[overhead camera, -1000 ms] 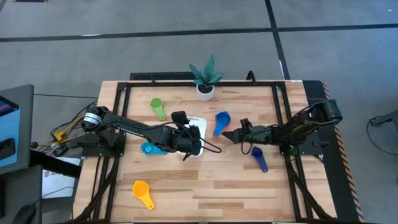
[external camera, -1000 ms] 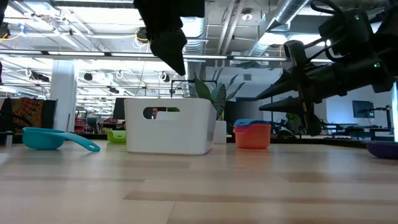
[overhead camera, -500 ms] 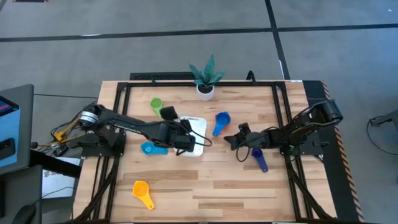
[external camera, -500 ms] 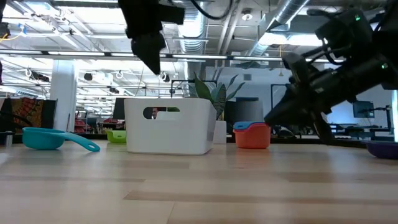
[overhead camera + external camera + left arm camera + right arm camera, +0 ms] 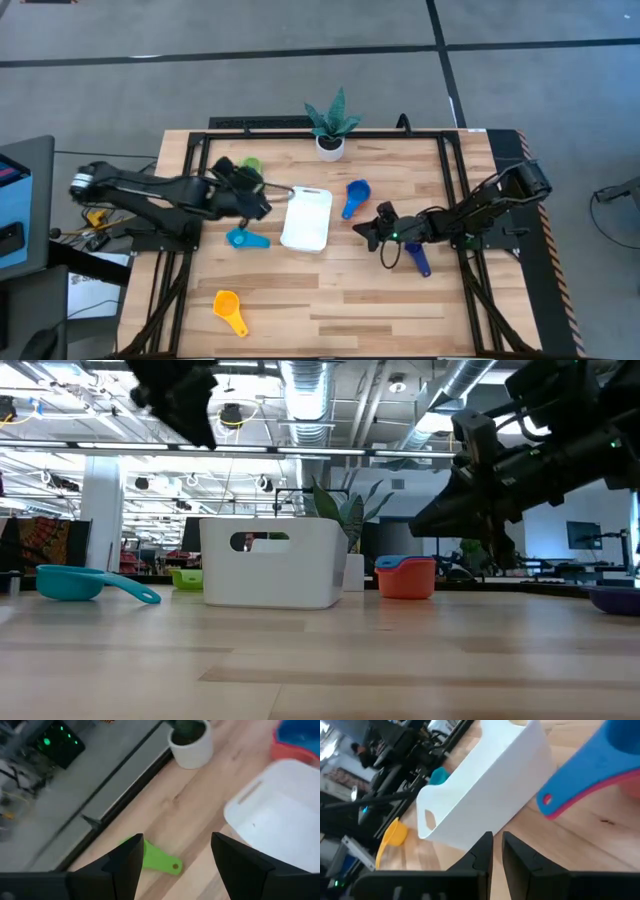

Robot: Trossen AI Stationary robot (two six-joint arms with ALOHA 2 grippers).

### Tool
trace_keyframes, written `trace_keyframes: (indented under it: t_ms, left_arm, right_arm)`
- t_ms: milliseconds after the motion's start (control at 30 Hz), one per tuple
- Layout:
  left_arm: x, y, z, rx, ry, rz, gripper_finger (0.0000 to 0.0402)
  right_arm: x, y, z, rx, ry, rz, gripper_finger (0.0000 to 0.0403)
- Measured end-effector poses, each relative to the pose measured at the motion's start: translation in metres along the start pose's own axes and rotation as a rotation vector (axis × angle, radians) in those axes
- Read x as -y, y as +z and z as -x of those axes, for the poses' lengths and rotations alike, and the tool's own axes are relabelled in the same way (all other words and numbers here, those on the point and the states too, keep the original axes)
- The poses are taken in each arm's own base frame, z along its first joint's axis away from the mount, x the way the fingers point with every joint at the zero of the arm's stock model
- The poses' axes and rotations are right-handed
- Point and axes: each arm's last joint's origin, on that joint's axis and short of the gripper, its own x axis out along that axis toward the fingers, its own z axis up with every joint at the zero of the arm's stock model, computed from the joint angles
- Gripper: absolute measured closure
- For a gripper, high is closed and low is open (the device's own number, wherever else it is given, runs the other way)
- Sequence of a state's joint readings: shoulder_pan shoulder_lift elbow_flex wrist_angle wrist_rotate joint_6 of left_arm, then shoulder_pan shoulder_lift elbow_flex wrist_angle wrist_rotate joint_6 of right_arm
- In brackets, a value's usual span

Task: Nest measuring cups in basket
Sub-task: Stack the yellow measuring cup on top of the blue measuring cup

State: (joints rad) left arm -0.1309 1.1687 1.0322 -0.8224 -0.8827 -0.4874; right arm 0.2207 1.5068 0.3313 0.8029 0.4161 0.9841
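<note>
Your left end effector (image 5: pixel 258 195) — fingers spread, empty — has backed off the basket (image 5: pixel 307 218), now beside it; green cup (image 5: pixel 159 860) just ahead. Right end effector (image 5: pixel 366 230), nearly closed, empty, faces the basket

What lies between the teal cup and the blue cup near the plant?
In the high view, the white basket sits between the teal cup and the blue cup.

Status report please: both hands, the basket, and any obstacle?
Left hand open above green cup. Right hand shut, facing basket. Basket looks empty; nothing blocking.
</note>
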Motion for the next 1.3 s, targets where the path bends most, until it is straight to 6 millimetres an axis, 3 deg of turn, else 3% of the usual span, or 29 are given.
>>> trace_keyframes:
  t_ms: [233, 433, 633, 933, 1067, 1300]
  left_arm:
    - [-0.05, -0.033, -0.034, 0.0, 0.137, 0.237, 0.0175]
    - [-0.089, -0.035, -0.071, -0.086, 0.187, 0.385, 0.0175]
    - [-0.115, -0.037, -0.107, -0.161, 0.166, 0.5, 0.0175]
    - [-0.116, -0.052, -0.138, -0.331, 0.063, 0.5, 0.0175]
    - [-0.113, -0.06, -0.139, -0.426, 0.023, 0.482, 0.0175]
    - [-0.103, -0.07, -0.136, -0.475, 0.04, 0.429, 0.0175]
  right_arm:
    - [0.003, 0.019, -0.003, -0.104, 0.138, 0.289, 0.0339]
    - [0.011, 0.047, -0.002, -0.06, 0.147, 0.282, 0.0339]
    - [0.014, 0.069, 0.003, 0.029, 0.141, 0.374, 0.0338]
    - [0.013, 0.084, 0.008, 0.148, 0.095, 0.531, 0.0335]
    - [0.02, 0.094, 0.008, 0.218, 0.003, 0.485, 0.0335]
    - [0.022, 0.093, 0.007, 0.179, 0.034, 0.4, 0.0335]
